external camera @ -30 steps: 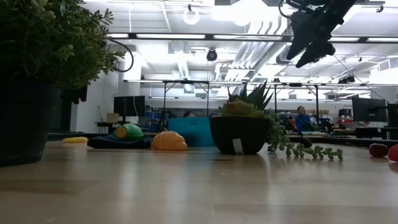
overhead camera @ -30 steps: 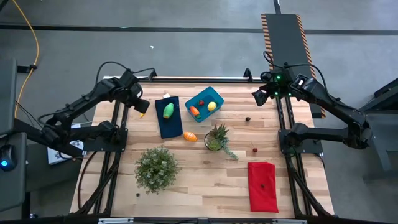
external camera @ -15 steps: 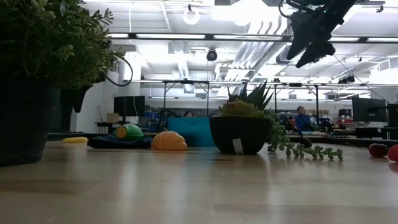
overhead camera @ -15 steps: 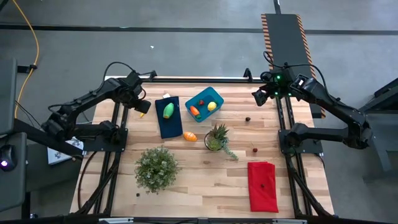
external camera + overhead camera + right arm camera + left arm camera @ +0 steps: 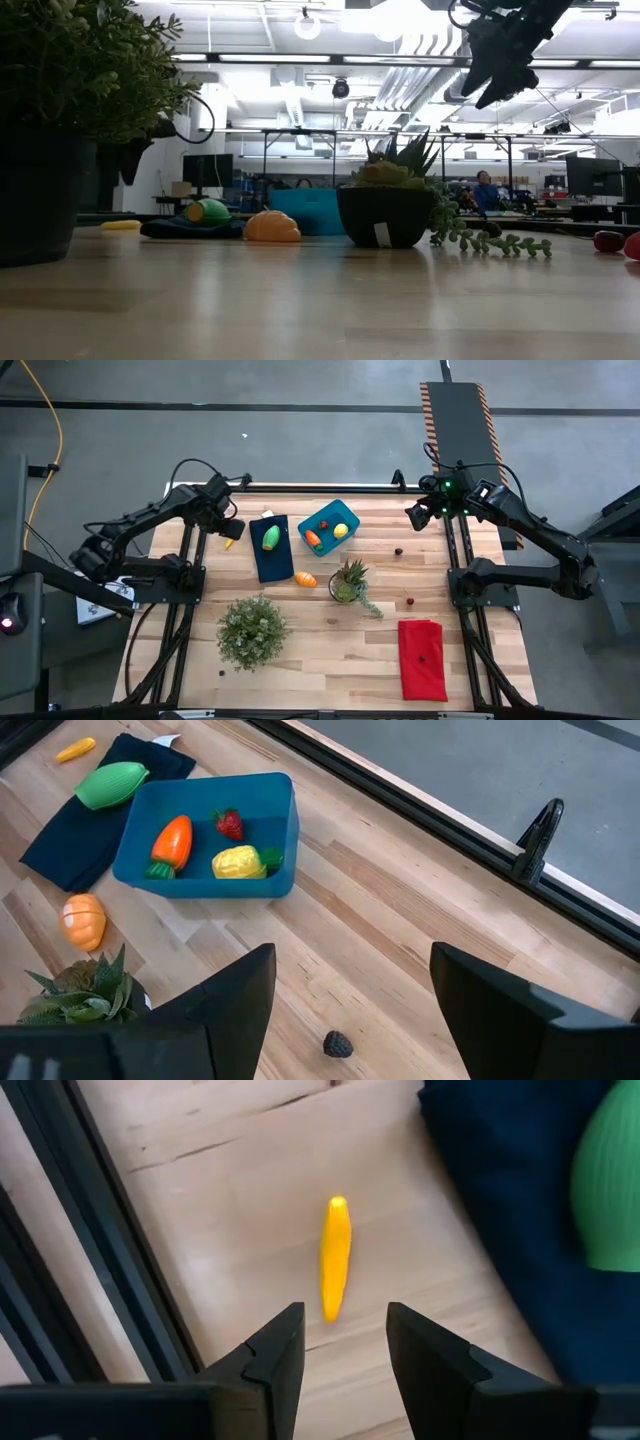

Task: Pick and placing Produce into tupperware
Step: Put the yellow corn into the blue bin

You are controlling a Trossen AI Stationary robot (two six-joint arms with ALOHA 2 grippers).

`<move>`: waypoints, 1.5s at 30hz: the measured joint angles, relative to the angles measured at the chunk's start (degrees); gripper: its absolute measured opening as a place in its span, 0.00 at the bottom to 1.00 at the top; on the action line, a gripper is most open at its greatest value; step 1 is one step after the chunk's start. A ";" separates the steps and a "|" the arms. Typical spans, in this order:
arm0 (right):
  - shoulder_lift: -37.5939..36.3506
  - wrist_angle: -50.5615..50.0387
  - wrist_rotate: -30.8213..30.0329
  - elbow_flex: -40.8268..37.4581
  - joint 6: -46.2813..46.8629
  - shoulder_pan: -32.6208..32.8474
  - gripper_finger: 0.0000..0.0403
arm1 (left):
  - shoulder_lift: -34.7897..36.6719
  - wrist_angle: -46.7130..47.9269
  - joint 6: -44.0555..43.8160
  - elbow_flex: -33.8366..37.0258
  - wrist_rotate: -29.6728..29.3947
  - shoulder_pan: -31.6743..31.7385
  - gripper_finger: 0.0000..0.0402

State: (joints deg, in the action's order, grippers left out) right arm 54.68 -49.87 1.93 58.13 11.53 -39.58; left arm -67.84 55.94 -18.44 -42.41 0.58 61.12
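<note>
My left gripper [image 5: 227,528] is open above a small yellow long piece of produce [image 5: 335,1258], which lies on the wood near the table's far left; its fingers stand short of it and touch nothing. A green oval [image 5: 271,537] lies on a dark blue cloth [image 5: 272,560]. The blue tub [image 5: 329,513] holds a carrot [image 5: 172,842], a lemon [image 5: 238,863] and a strawberry [image 5: 229,823]. An orange oval [image 5: 306,578] lies on the wood. My right gripper [image 5: 415,517] waits open, high at the far right.
A spiky potted plant [image 5: 348,582] stands mid-table and a bushy potted plant [image 5: 252,628] at the near left. A red cloth [image 5: 422,658] lies at the near right. A dark berry [image 5: 398,552] and a red berry [image 5: 409,600] lie on the wood.
My left gripper has gone a little toward the table's right edge and down, nearing the yellow piece. Nothing on the table has moved.
</note>
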 joint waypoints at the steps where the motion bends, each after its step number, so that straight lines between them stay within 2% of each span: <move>1: 0.00 -0.01 0.00 0.00 -0.01 -0.01 0.64 | -0.37 0.02 -0.35 0.00 0.00 0.00 0.33; 17: 0.00 -0.02 0.00 0.00 -1.07 0.00 0.64 | -8.01 -0.46 -1.42 -0.02 -0.20 0.00 0.33; 45: 0.00 -0.02 0.02 0.00 -1.51 0.00 0.64 | -8.46 -0.94 -3.15 -0.02 -0.20 0.00 0.33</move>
State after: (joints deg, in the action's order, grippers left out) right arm 54.68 -49.89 1.96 58.13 10.02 -39.57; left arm -76.29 55.00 -21.59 -42.44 0.38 61.12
